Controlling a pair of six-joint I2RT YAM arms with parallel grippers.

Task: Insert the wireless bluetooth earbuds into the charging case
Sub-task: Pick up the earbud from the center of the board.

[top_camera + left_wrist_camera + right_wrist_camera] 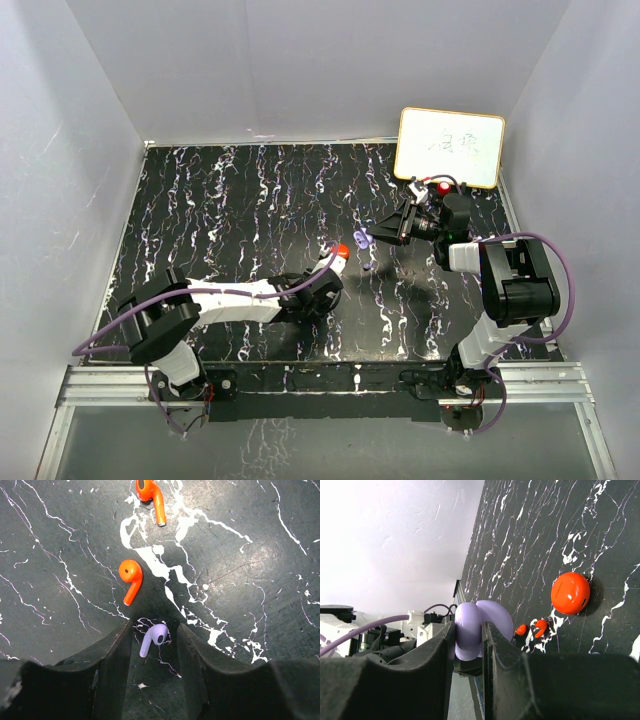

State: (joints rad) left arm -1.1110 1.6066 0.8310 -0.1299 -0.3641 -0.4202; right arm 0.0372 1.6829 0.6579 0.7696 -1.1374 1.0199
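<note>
1. Lying flat on the black, white-veined marbled worktop (250, 555), a small lavender-purple plastic earbud (155, 637) sits in the gap between the jaws of the left gripper (155, 628). Its stem slants back toward the wrist.
2. Those jaws stand spread, one on each side of the lavender earbud. A sliver of worktop shows between each finger and the bud, and they pinch nothing.
3. Just beyond the fingertips in the left wrist view lies one orange-red plastic earbud (131, 578). A second orange-red plastic earbud (151, 496) lies further out, near the upper edge. The two lie apart, and neither touches the lavender one.
4. The right gripper (469, 626) has its jaws pressed onto a rounded lavender-purple plastic charging case (496, 619), held up off the worktop. One smooth lobe is pinched between the fingers and a second lobe bulges out beside it.
5. In the right wrist view, a round orange-red plastic charging case (570, 593) rests on the worktop, with the two orange-red earbuds close beside it.
6. In the top view the two grippers are near each other around mid-worktop. The left arm reaches in from the near left and the right arm bends over from the near right. The orange-red case sits just beside the left gripper's tip.
7. A white wipe-off board with a pale frame (450, 147) stands at the far right corner. Its faint writing is too small to read.
</note>
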